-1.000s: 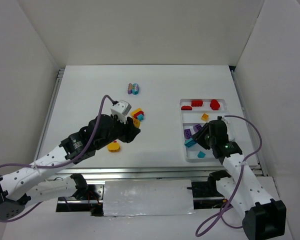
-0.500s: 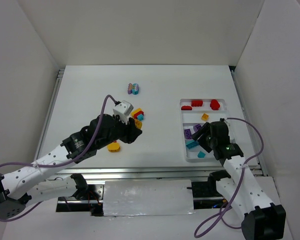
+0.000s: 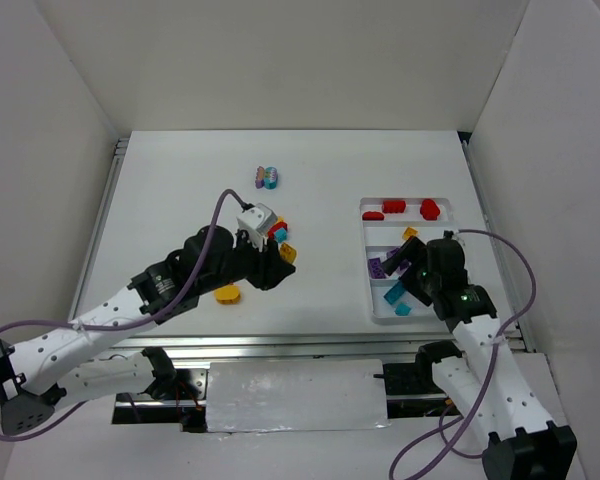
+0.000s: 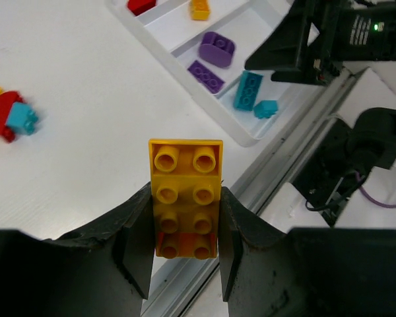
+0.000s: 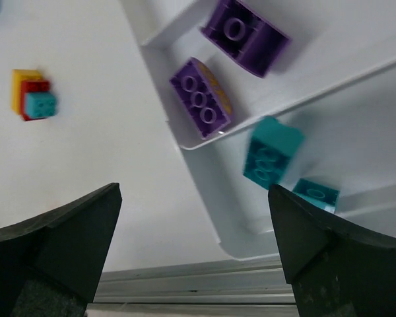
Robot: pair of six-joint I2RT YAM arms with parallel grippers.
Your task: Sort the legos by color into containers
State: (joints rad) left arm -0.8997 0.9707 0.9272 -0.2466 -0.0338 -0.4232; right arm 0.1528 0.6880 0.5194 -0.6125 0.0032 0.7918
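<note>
My left gripper (image 4: 185, 198) is shut on a yellow-orange lego (image 4: 185, 165), held above the table left of the white containers tray (image 4: 264, 26); from above, that gripper (image 3: 275, 262) and its brick (image 3: 287, 253) sit mid-table. The right gripper (image 5: 194, 198) is open and holds nothing, hovering over the tray's near left corner (image 5: 218, 198). A teal lego (image 5: 272, 150) lies blurred in the nearest compartment beside a smaller teal one (image 5: 315, 193). Two purple legos (image 5: 201, 99) fill the adjoining compartment. Seen from above, the right gripper (image 3: 408, 278) hangs over the tray (image 3: 378, 318).
A yellow, red and teal cluster (image 3: 276, 228) lies by the left wrist. A yellow piece (image 3: 227, 294) sits near the front. A multicoloured cluster (image 3: 268, 177) lies further back. Red legos (image 3: 392, 208) fill the far compartment, a yellow one (image 3: 409, 234) the second. White walls surround the table.
The right gripper has opened and the teal lego it held now lies in the nearest compartment. The left arm has carried the yellow-orange lego a little to the right.
</note>
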